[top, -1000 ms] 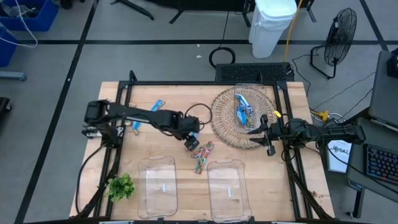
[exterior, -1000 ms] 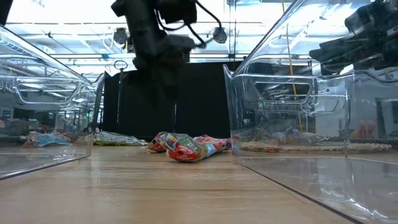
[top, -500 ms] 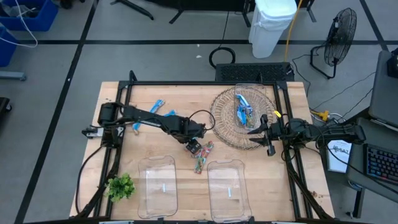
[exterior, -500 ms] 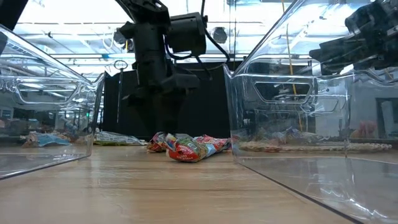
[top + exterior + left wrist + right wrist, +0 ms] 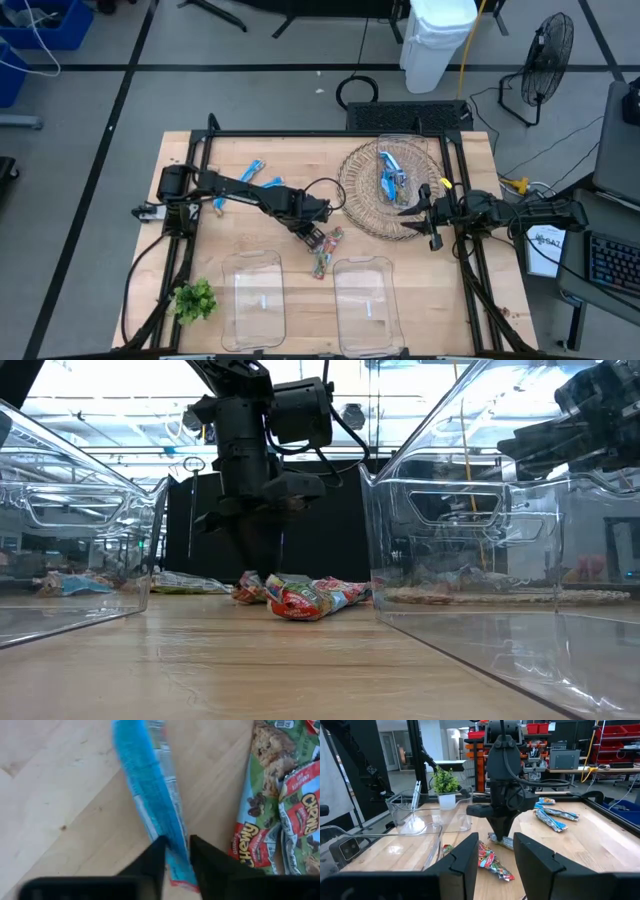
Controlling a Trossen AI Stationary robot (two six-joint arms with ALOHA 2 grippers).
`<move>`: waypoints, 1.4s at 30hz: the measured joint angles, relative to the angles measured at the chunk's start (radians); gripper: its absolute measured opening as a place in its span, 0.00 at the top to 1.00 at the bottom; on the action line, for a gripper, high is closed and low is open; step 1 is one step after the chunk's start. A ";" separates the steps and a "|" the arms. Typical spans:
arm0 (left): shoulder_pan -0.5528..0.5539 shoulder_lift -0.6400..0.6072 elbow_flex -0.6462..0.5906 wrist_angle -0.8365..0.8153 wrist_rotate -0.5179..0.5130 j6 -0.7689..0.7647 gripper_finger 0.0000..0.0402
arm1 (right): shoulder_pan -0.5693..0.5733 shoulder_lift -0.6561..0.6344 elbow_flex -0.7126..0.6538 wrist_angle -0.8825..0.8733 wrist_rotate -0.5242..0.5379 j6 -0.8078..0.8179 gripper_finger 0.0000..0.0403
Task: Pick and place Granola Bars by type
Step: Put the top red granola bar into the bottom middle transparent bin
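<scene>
My left gripper [image 5: 313, 238] stands over the middle of the table, pointing down, and is shut on a blue granola bar [image 5: 150, 795]. Right beside this bar lie the multicoloured granola bars [image 5: 325, 252] in a small heap on the wood. More blue bars lie at the far left [image 5: 255, 170] and in the wicker basket [image 5: 362, 205]. My right gripper [image 5: 412, 214] waits open at the basket's right rim with nothing between its fingers. Two clear bins [image 5: 255, 298] [image 5: 366, 300] stand at the near edge. My left gripper pinches the blue bar near one end [image 5: 176, 851] between its two fingers. They come from above, pointing down, and lie across the bar. The bar lies on the table, its long body stretching away from the fingers.
A green leafy sprig [image 5: 194, 299] sits at the near left corner. A black frame rail [image 5: 330, 134] runs round the table's far and side edges. Bare wood lies between the two bins and the heap of bars.
My left gripper has come down and a little toward the table's near edge, onto the bars in the middle. Its fingers have drawn in on the blue bar.
</scene>
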 joint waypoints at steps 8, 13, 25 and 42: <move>0.000 0.000 0.000 0.001 -0.004 0.040 0.99 | 0.000 0.000 0.000 0.000 0.000 0.000 0.72; 0.000 0.000 0.008 -0.012 -0.008 0.089 0.99 | 0.000 0.000 0.000 0.000 0.000 0.000 0.72; -0.065 -0.002 0.200 -0.227 -0.240 0.342 1.00 | 0.000 0.000 0.000 0.000 0.000 0.000 0.72; -0.238 -0.173 0.287 -0.019 -0.323 0.654 1.00 | 0.000 0.003 0.000 0.004 0.000 0.000 0.72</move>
